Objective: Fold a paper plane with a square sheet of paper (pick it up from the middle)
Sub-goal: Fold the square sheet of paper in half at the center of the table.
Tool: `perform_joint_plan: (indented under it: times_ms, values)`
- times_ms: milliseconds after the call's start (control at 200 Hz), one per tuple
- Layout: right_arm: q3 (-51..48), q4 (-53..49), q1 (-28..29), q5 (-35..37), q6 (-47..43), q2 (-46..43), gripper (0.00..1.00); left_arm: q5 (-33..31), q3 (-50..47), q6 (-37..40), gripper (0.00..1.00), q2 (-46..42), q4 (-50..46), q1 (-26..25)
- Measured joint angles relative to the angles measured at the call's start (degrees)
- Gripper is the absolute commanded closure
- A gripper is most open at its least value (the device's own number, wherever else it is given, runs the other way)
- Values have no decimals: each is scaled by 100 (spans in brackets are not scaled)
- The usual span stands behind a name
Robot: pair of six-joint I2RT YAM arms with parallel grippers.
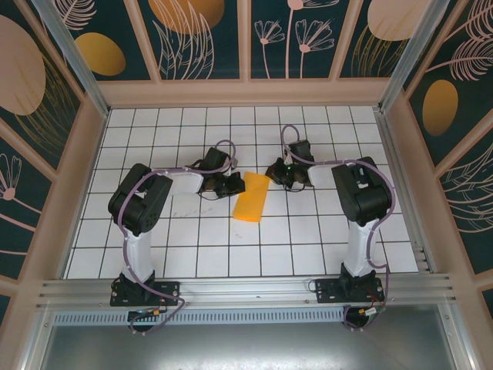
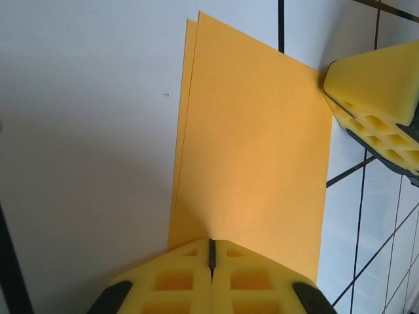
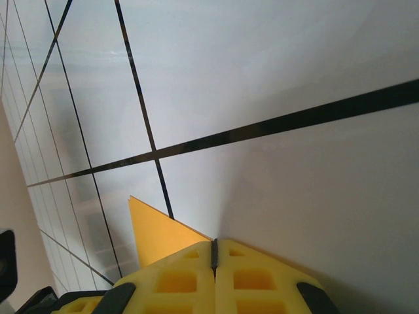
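Black-white arms [image 1: 135, 250], yellow latticed fingers [image 2: 177, 282]

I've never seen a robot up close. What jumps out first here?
The bright orange sheet, folded in half, lies in the middle of the white grid table. The left end effector and the right end effector meet it from either side, yellow fingers shut. Dark leaf-pattern walls ring the table.

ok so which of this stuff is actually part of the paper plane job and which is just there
Part of the job: folded orange-yellow sheet of paper; left gripper, shut; right gripper, shut.
Just there: leaf-pattern wall panels; white grid table; metal rail along the near edge.
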Motion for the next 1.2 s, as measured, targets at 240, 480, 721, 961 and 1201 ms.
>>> perform_joint_plan:
  times_ms: [240, 480, 721, 961, 1201]
  values:
    - [63, -15, -42, -76, 42, 2, 100, 0, 0, 0, 100, 0, 0, 0]
    - [-13, 68, -50, -74, 85, 68, 100, 0, 0, 0, 100, -2, 0, 0]
    - [-15, -105, -50, -48, 37, -74, 100, -2, 0, 0, 100, -2, 2, -2]
    - [-448, 11, 227, 28, 109, -1298, 100, -2, 0, 0, 100, -2, 2, 0]
    - [-1259, 531, 1375, 247, 573, -1534, 100, -2, 0, 0, 100, -2, 2, 0]
